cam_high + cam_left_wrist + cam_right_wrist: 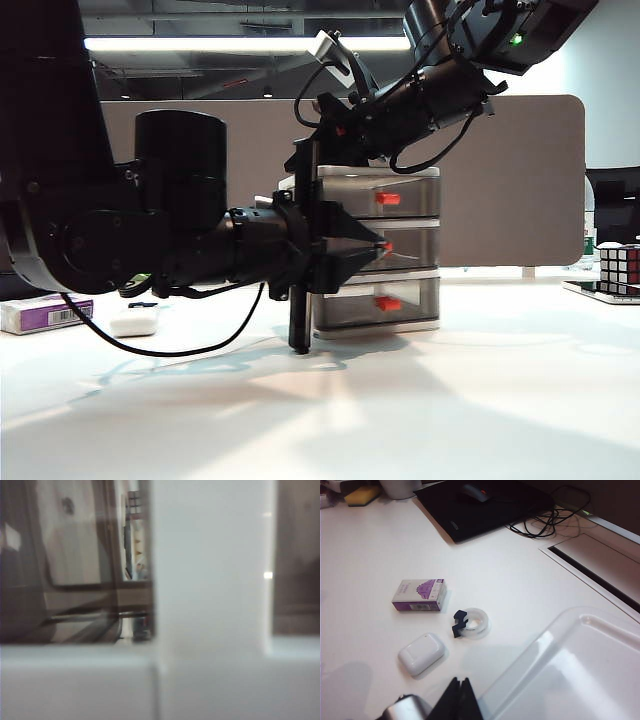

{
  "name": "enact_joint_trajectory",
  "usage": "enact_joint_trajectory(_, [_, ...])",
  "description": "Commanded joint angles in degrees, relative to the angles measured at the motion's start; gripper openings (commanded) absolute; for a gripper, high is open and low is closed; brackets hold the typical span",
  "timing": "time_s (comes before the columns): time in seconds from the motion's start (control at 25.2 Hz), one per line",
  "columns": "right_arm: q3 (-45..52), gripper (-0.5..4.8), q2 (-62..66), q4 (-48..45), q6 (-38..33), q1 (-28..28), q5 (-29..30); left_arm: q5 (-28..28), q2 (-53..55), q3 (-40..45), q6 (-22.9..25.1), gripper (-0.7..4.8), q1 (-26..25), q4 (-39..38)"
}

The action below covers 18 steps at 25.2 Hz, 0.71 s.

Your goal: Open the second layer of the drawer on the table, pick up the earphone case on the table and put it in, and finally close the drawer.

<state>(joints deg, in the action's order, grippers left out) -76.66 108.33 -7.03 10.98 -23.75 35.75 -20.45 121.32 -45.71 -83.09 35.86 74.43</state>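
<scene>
- My left gripper (383, 246) sits at the front of the drawer (378, 250), fingertips pinched together right at the middle handle (388, 246); I can't tell whether the tab is truly caught between them.
- The left wrist view is a blur of white frame and smoky plastic, no help.
- My right gripper (460, 692) hangs above the drawer's top, its black fingertips pressed together with nothing in them.
- The case (421, 653) lies on the table (370, 580), well off to the left of the drawer, just beside a purple box (418, 595) and a tape roll (472, 623).
- I judge the case light, hard and glossy, so slippery; I'd pinch across its flat sides.
- The drawer unit looks light too; pulling may drag it.
- There is open table in front of the drawer for pulling.
</scene>
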Motion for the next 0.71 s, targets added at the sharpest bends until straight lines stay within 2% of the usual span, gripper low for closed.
enact_joint_trajectory(0.04, [0.68, -0.02, 0.85, 1.36, -0.07, 0.0, -0.81, 3.32, 1.53, 0.94, 1.64, -0.06, -2.56, -7.85])
enact_joint_trajectory(0.16, [0.37, -0.03, 0.02, -2.78, -1.09, 0.0, 2.34, 3.91, 1.53, 0.94, 1.73, -0.06, -4.31, -7.85])
enact_joint_trajectory(0.28, [-1.42, -0.03, -1.84, -2.27, -4.55, -0.11, 7.37, 4.81, 1.53, 0.85, 2.25, -0.06, -5.25, -7.43])
enact_joint_trajectory(0.4, [-1.42, -0.03, -3.96, -1.79, -5.14, -0.24, 10.64, 5.2, 1.53, 0.85, 2.32, -0.06, -5.31, -7.54])
enact_joint_trajectory(0.52, [-1.42, -0.03, -5.16, 0.09, -7.15, -0.24, 16.59, 5.79, 1.53, 0.85, 2.34, -0.06, -5.29, -7.52])
enact_joint_trajectory(0.63, [-1.4, -0.03, -5.75, 6.95, -6.73, -0.24, 16.7, 6.1, 1.53, 0.85, 2.32, -0.06, -5.31, -7.06])
enact_joint_trajectory(0.71, [-1.29, -0.03, -5.66, 12.74, -2.47, -0.24, 13.75, 6.08, 1.53, 0.85, 2.32, -0.06, -5.31, -6.56])
